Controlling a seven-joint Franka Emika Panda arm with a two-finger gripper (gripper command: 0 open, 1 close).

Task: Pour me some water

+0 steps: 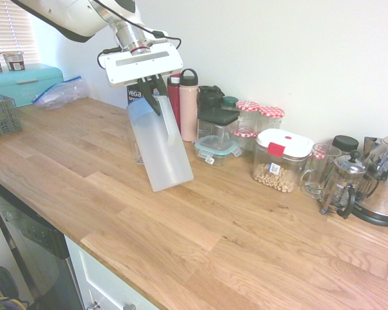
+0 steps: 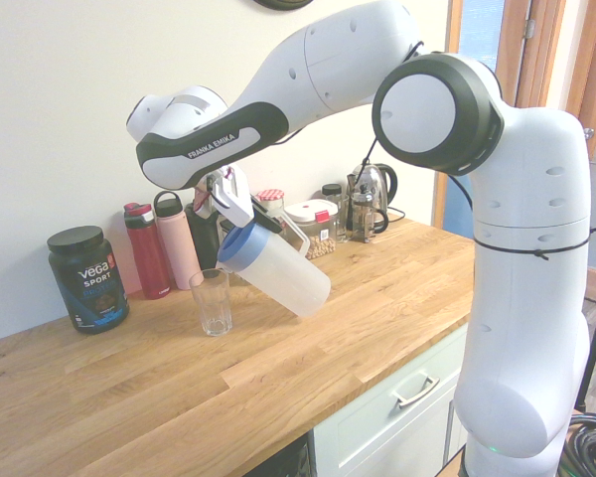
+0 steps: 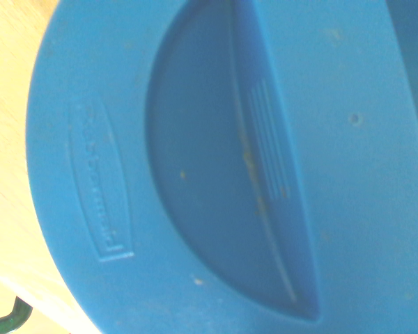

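Note:
The water's pitcher (image 1: pixel 160 148), frosted plastic with a round blue lid (image 2: pixel 240 248), hangs tilted above the wooden counter (image 1: pixel 200 239), its lid end leaning toward the small clear drinking glass (image 2: pixel 212 301). No liquid shows through its wall or at the spout. My gripper (image 1: pixel 151 92) is shut on the pitcher's side handle (image 1: pixel 171 120), near its top. The lid's edge is just above and beside the glass's rim (image 2: pixel 209 277). In the first exterior view the glass is mostly hidden behind the pitcher. The blue lid (image 3: pixel 230 167) fills the wrist view.
Along the wall stand a red bottle (image 2: pixel 147 250), a pink bottle (image 2: pixel 177 241), a black Vega tub (image 2: pixel 88 278), lidded jars and food boxes (image 1: pixel 281 158), a French press (image 1: pixel 339 184) and a kettle (image 1: pixel 385 187). A teal bread box (image 1: pixel 22 81) sits far left.

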